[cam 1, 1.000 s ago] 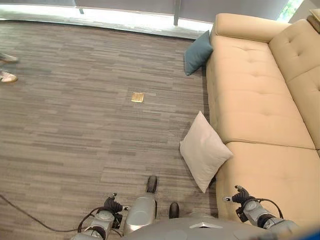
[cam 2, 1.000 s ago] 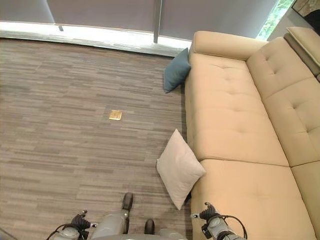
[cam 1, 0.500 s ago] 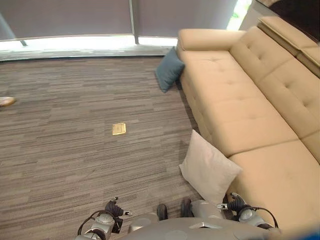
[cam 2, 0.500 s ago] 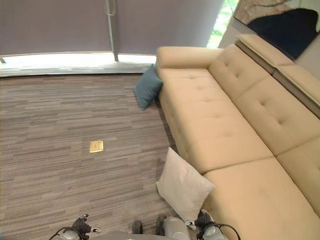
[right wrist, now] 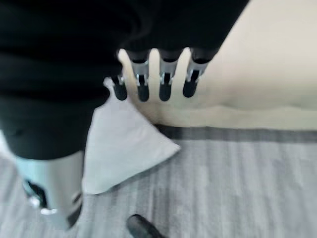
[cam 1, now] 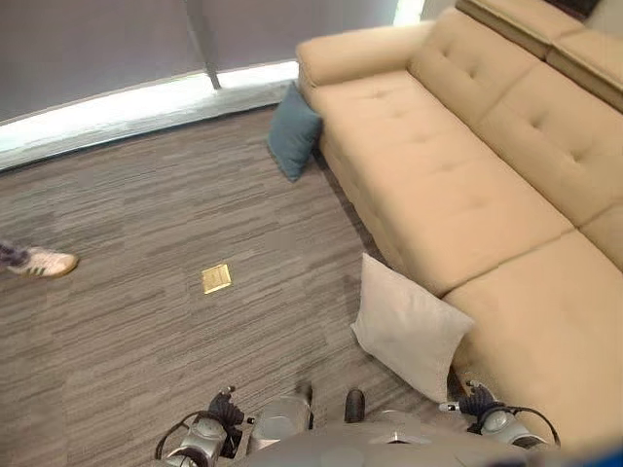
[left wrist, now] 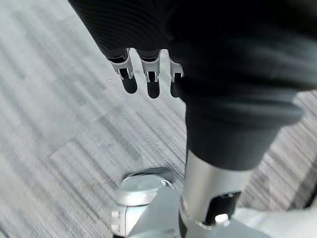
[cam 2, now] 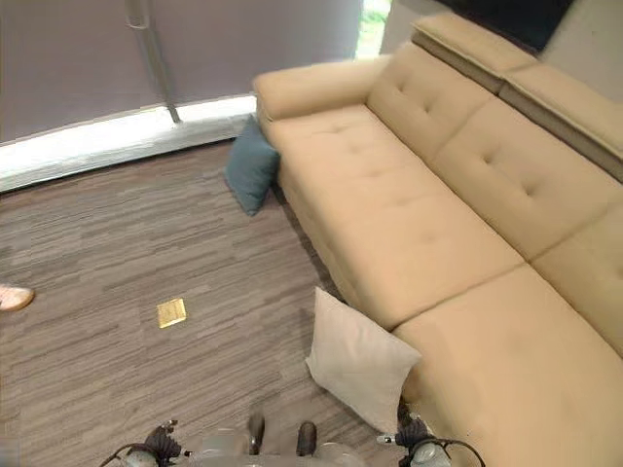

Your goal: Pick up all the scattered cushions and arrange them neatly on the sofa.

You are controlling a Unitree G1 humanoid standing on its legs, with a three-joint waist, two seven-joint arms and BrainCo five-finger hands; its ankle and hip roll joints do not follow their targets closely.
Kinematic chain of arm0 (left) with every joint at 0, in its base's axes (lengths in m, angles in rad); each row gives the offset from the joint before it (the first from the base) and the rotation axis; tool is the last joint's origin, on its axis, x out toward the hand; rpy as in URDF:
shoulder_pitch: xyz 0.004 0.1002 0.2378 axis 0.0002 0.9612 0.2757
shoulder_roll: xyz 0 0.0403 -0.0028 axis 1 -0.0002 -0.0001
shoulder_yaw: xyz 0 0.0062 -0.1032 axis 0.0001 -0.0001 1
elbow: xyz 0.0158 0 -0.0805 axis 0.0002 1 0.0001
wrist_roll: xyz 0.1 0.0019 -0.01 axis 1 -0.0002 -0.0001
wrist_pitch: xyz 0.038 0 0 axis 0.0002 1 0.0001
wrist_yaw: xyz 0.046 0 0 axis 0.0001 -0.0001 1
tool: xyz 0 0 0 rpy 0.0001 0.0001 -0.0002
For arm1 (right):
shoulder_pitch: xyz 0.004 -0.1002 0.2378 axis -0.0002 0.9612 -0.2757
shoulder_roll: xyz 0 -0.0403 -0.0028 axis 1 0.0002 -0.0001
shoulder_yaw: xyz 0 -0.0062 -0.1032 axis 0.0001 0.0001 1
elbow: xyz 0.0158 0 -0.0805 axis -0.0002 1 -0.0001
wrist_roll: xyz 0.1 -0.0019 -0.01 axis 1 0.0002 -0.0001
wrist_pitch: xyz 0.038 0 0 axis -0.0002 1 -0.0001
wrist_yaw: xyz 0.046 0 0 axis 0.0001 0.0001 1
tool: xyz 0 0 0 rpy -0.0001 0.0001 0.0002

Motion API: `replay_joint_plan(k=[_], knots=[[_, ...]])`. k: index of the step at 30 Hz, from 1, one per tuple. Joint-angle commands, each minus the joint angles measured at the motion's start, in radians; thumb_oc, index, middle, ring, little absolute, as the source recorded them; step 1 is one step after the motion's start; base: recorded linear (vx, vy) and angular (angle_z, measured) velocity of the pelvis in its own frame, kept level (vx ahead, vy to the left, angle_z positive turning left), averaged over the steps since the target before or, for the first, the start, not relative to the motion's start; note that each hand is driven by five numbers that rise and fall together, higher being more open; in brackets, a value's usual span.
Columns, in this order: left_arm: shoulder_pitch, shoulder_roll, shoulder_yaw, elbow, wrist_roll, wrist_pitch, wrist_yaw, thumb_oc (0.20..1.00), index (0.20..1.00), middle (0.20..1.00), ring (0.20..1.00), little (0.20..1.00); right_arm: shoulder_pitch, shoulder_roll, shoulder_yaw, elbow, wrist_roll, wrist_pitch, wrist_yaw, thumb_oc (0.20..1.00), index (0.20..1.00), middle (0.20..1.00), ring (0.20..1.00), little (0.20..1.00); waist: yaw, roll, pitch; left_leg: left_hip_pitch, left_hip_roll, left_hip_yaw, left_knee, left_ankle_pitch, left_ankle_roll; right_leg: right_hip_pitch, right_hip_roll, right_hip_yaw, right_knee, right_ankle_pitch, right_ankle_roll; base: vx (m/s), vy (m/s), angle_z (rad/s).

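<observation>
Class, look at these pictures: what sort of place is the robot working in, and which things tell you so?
Probably a living room or lounge: a long tan sofa, a white cushion and a blue cushion leaning against it on the floor, and shaded windows.

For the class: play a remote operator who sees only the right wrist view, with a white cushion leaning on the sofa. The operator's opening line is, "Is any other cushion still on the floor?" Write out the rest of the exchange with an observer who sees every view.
Observer: Yes. A blue cushion stands on the floor, leaning against the sofa near its far armrest.
Operator: Is the left hand carrying anything?
Observer: No. The left hand hangs over the floor with straight fingers and holds nothing.
Operator: Is anyone close by?
Observer: A person's shoe shows on the floor to the robot's left, beyond a small brass floor plate.
</observation>
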Motion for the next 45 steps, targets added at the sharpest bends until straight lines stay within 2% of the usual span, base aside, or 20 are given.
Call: replay_joint_plan(k=[1,3,6,8,9,10,12,14,17,21,22,25,26,30,32,34,39,45], knots=[[-0.017,-0.020,-0.017,0.005,0.004,-0.018,-0.013,1.000,1.000,1.000,1.000,1.000,0.002,-0.036,0.017,0.000,-0.002,-0.002,-0.013,1.000,1.000,1.000,1.000,1.000,0.027,-0.014,0.007,0.031,-0.038,0.023,0.059,-0.024,0.013,-0.008,0.003,0.018,0.069,-0.051,0.149,0.05,0.111,-0.94],[-0.005,-0.023,-0.006,0.017,0.015,-0.014,-0.015,1.000,1.000,1.000,1.000,1.000,0.009,-0.031,0.017,0.002,-0.010,-0.001,-0.011,1.000,1.000,1.000,1.000,1.000,0.026,0.000,-0.003,0.077,-0.024,0.020,0.008,-0.015,0.025,-0.010,0.007,0.039,0.083,-0.058,0.153,0.07,0.167,-0.80],[0.007,-0.018,0.008,0.028,0.019,-0.011,-0.015,1.000,1.000,1.000,1.000,1.000,0.006,-0.023,0.021,-0.006,-0.012,0.000,-0.011,1.000,1.000,1.000,1.000,1.000,0.023,0.005,-0.011,0.100,-0.019,0.060,0.004,-0.012,0.040,-0.033,-0.006,0.058,0.125,-0.060,0.167,0.07,0.182,-0.71],[0.011,-0.007,0.029,0.032,0.006,-0.008,-0.011,1.000,1.000,1.000,1.000,1.000,-0.006,-0.014,0.030,-0.016,-0.013,0.001,-0.006,1.000,1.000,1.000,1.000,1.000,0.038,0.005,-0.010,0.111,-0.015,0.112,0.012,-0.026,0.064,-0.057,-0.024,0.063,0.169,-0.062,0.186,0.07,0.173,-1.00],[0.011,-0.006,0.029,0.032,0.006,-0.008,-0.011,1.000,1.000,1.000,1.000,1.000,-0.006,-0.014,0.030,-0.016,-0.013,0.001,-0.006,1.000,1.000,1.000,1.000,1.000,0.040,0.005,-0.010,0.111,-0.015,0.113,0.012,-0.027,0.064,-0.057,-0.023,0.064,0.170,-0.062,0.186,0.06,0.160,-1.09],[0.013,0.002,0.041,0.032,-0.002,-0.007,-0.006,1.000,1.000,1.000,1.000,1.000,-0.016,-0.008,0.035,-0.026,-0.013,-0.001,-0.006,1.000,1.000,1.000,1.000,1.000,0.053,0.006,-0.008,0.120,-0.009,0.151,0.013,-0.038,0.077,-0.079,-0.038,0.033,0.199,-0.058,0.198,0.04,0.069,-0.76],[0.012,0.006,0.052,0.032,-0.016,-0.009,-0.004,1.000,1.000,1.000,1.000,1.000,-0.028,-0.010,0.039,-0.037,-0.015,-0.005,-0.008,1.000,1.000,1.000,1.000,1.000,0.073,0.011,-0.004,0.129,0.003,0.188,0.005,-0.045,0.078,-0.092,-0.067,-0.047,0.194,-0.049,0.204,0.02,0.019,-0.99],[0.013,0.013,0.063,0.033,-0.023,-0.007,-0.004,1.000,1.000,1.000,1.000,1.000,-0.045,-0.014,0.049,-0.056,-0.017,-0.010,-0.011,1.000,1.000,1.000,1.000,1.000,0.093,0.012,-0.012,0.150,0.022,0.227,-0.011,-0.059,0.076,-0.097,-0.107,-0.170,0.150,-0.030,0.199,0.05,-0.071,-1.08],[0.008,0.017,0.057,0.032,-0.021,-0.007,-0.007,1.000,1.000,1.000,1.000,1.000,-0.054,-0.022,0.054,-0.063,-0.018,-0.009,-0.013,1.000,1.000,1.000,1.000,1.000,0.091,0.012,-0.018,0.170,0.033,0.240,-0.017,-0.074,0.077,-0.119,-0.111,-0.189,0.122,-0.003,0.202,0.09,-0.097,-0.88],[0.000,0.020,0.049,0.029,-0.021,-0.009,-0.007,1.000,1.000,1.000,1.000,1.000,-0.059,-0.028,0.059,-0.067,-0.022,-0.008,-0.015,1.000,1.000,1.000,1.000,1.000,0.082,0.016,-0.011,0.175,0.040,0.239,-0.010,-0.079,0.076,-0.138,-0.118,-0.198,0.123,0.005,0.201,0.09,-0.099,-0.07],[-0.006,0.015,0.042,0.028,-0.015,-0.010,-0.008,1.000,1.000,1.000,1.000,1.000,-0.049,-0.031,0.061,-0.060,-0.019,-0.008,-0.013,1.000,1.000,1.000,1.000,1.000,0.072,0.009,-0.027,0.210,0.047,0.239,-0.013,-0.101,0.064,-0.108,-0.112,-0.197,0.093,0.009,0.192,0.30,-0.328,-0.02],[-0.011,0.008,0.033,0.023,-0.019,-0.011,-0.008,1.000,1.000,1.000,1.000,1.000,-0.041,-0.033,0.052,-0.057,-0.005,-0.011,-0.017,1.000,1.000,1.000,1.000,1.000,0.058,0.005,-0.028,0.203,0.069,0.231,0.003,-0.105,0.037,-0.084,-0.094,-0.203,0.071,0.000,0.180,0.15,-0.246,0.12],[-0.018,0.002,0.023,0.017,-0.020,-0.010,-0.009,1.000,1.000,1.000,1.000,1.000,-0.039,-0.041,0.044,-0.058,0.008,-0.015,-0.019,1.000,1.000,1.000,1.000,1.000,0.051,0.001,-0.017,0.177,0.084,0.237,0.051,-0.104,0.018,-0.068,-0.090,-0.214,0.057,-0.009,0.171,0.06,-0.213,0.21],[-0.032,-0.007,0.008,0.006,-0.025,-0.009,-0.013,1.000,1.000,1.000,1.000,1.000,-0.038,-0.054,0.040,-0.051,0.021,-0.019,-0.025,1.000,1.000,1.000,1.000,1.000,0.050,0.000,0.004,0.128,0.077,0.207,0.121,-0.097,0.004,-0.031,-0.075,-0.212,0.026,-0.028,0.153,0.08,-0.127,0.38],[-0.031,-0.010,0.004,0.007,-0.025,-0.008,-0.012,1.000,1.000,1.000,1.000,1.000,-0.034,-0.057,0.036,-0.049,0.024,-0.022,-0.026,1.000,1.000,1.000,1.000,1.000,0.048,0.000,0.005,0.104,0.071,0.201,0.098,-0.082,0.006,-0.021,-0.073,-0.213,0.016,-0.034,0.154,0.10,-0.014,0.06],[-0.030,-0.011,-0.003,0.014,-0.016,-0.005,-0.012,1.000,1.000,1.000,1.000,1.000,-0.035,-0.062,0.032,-0.052,0.028,-0.024,-0.032,1.000,1.000,1.000,1.000,1.000,0.058,0.001,0.021,0.012,0.054,0.215,0.059,-0.014,0.004,-0.002,-0.065,-0.201,0.006,-0.044,0.159,0.13,0.026,0.13],[-0.015,-0.004,0.015,0.020,-0.018,-0.003,-0.011,1.000,1.000,1.000,1.000,1.000,-0.032,-0.056,0.035,-0.059,0.026,-0.027,-0.030,1.000,1.000,1.000,1.000,1.000,0.070,0.008,0.015,0.024,0.056,0.204,0.032,-0.004,0.010,0.003,-0.051,-0.169,0.023,-0.066,0.157,0.14,0.092,-0.34],[-0.046,0.035,0.031,-0.007,-0.038,-0.012,0.008,1.000,1.000,1.000,1.000,1.000,-0.046,-0.040,0.033,-0.095,0.049,-0.034,-0.040,1.000,1.000,1.000,1.000,1.000,0.085,-0.019,0.021,0.034,0.050,0.231,0.045,-0.033,0.038,-0.020,-0.074,-0.140,0.074,-0.077,0.168,0.04,0.081,-0.19]])
